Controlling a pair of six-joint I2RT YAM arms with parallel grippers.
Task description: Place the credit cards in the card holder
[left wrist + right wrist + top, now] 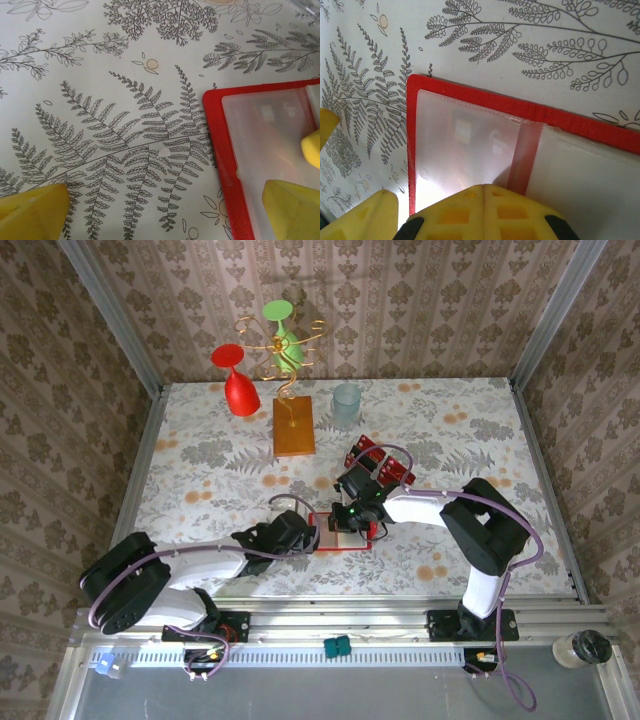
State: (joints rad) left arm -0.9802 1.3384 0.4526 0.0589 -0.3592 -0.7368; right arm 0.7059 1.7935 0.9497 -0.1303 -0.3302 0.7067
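**Waiting on the cards: holder spread flat, nothing yet loaded**

The card holder [350, 542] is seen laid open directly beneath the right pincer [352, 519]. That pincer's tips are pressed together over the clear pocket beside the fold, and no card is seen between them. The left pincer [306, 533] is held spread wide, one finger over the holder's edge and the other out on the fern-print tablecloth [125, 125]. The credit cards [388, 466], gathered just beyond the right pincer, are shown from overhead. The pockets, judged empty, are shown close up from the wrists.
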